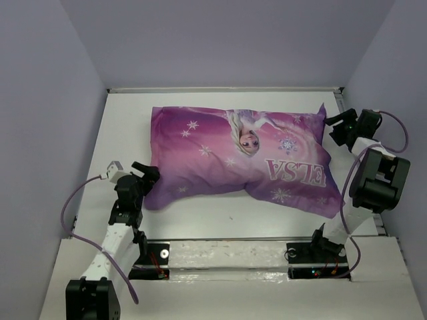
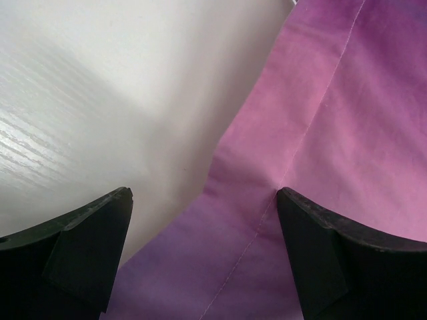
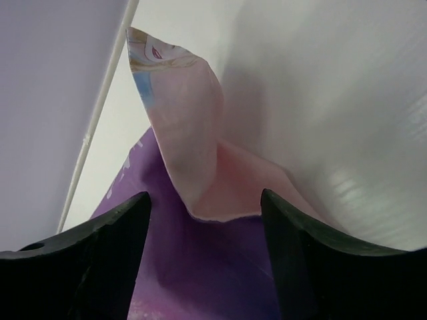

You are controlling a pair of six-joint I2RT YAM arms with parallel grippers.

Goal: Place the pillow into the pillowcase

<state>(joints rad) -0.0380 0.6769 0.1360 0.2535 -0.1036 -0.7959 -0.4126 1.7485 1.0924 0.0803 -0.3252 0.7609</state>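
Across the middle of the tabletop (image 1: 200,220) lies the pillowcase (image 1: 240,160), purple side up, its printed princess and "ELSA" lettering upside down in the overhead view. It looks plump and rounded along most of its length, and no white cloth shows anywhere. My reading is that the pillow is inside it, and only toward the near right edge does the cloth lie flatter. That would put the task near its end, with tidying the open end as the likely remainder.

The left pincer (image 1: 148,176) sits low at the near left corner of the case with its jaws spread. One finger is over bare tabletop and the other over purple cloth, so the seamed edge runs between them in the left wrist view. Nothing is pinched. Placed so, it could close on that corner to anchor the case.

The right pincer (image 1: 335,125) hangs at the far right corner, jaws likewise spread and holding nothing. Its wrist view shows a flap of the case standing up beyond the fingertips, turned over to show the pale pink inner side and a scrap of print. That raised flap probably marks the mouth, which would explain this arm's station: a grip there could draw the opening closed over the pillow.
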